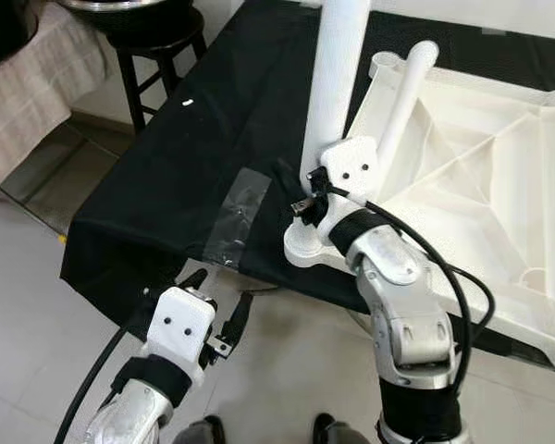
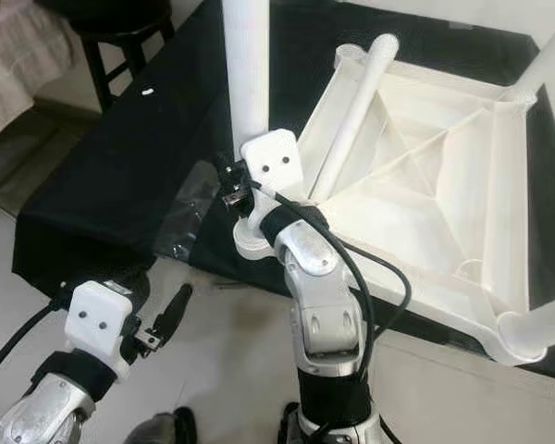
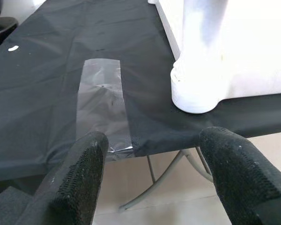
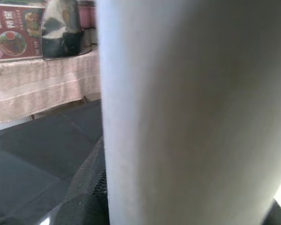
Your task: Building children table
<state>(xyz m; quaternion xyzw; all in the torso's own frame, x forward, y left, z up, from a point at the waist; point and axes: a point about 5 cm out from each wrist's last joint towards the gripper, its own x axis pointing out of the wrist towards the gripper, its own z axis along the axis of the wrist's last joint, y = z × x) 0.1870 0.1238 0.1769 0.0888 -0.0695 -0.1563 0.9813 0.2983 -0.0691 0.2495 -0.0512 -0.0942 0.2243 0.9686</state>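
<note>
The leg (image 1: 338,79) stands upright in the corner socket (image 1: 305,248) of the upturned tabletop (image 1: 462,185), its long axis vertical, at the tabletop's corner nearest the robot; the right gripper (image 1: 307,199) is clamped on the leg just above the socket, so this is the nearer arm for seating it. The left gripper (image 1: 217,301) is held level in front of the tabletop's near edge, jaws wide and empty, off the black cloth (image 1: 166,176). A loose leg (image 1: 402,92) lies on the tabletop; the upright leg's top is cut off, and socket engagement cannot be judged.
</note>
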